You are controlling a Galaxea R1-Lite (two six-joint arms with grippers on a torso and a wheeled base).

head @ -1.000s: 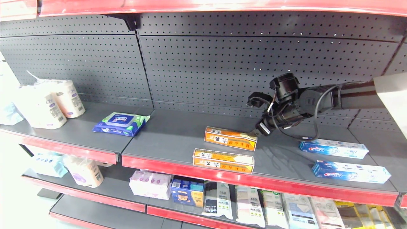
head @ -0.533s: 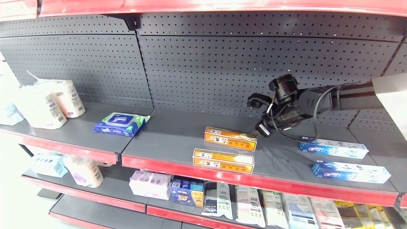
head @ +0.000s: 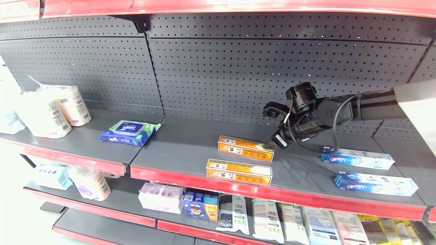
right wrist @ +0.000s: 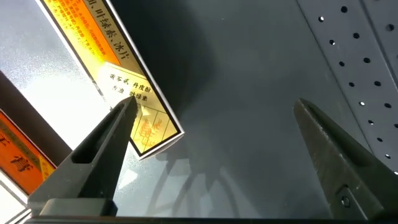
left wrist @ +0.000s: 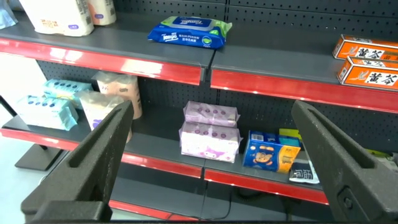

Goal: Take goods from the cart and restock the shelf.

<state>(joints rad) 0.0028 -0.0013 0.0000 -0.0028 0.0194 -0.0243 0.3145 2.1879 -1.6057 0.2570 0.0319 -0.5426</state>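
Two orange toothpaste boxes lie on the dark middle shelf (head: 190, 143), one at the back (head: 246, 148) and one at the red front edge (head: 239, 172). My right gripper (head: 270, 145) is low over the shelf at the back box's right end. In the right wrist view the right gripper (right wrist: 214, 106) is open, and one finger (right wrist: 118, 130) touches or nearly touches the corner of that box (right wrist: 109, 68); nothing lies between the fingers. My left gripper (left wrist: 211, 106) hangs open and empty in front of the lower shelves, away from the goods.
Two blue toothpaste boxes (head: 357, 158) (head: 376, 183) lie to the right of the arm. A wet-wipes pack (head: 130, 132) and paper rolls (head: 51, 109) sit to the left. Bare shelf lies between the wipes and the orange boxes. Lower shelves (left wrist: 211, 134) hold packed goods.
My right arm has edged to the left along the shelf, and the back orange box has shifted slightly left with it. The other goods have stayed put.
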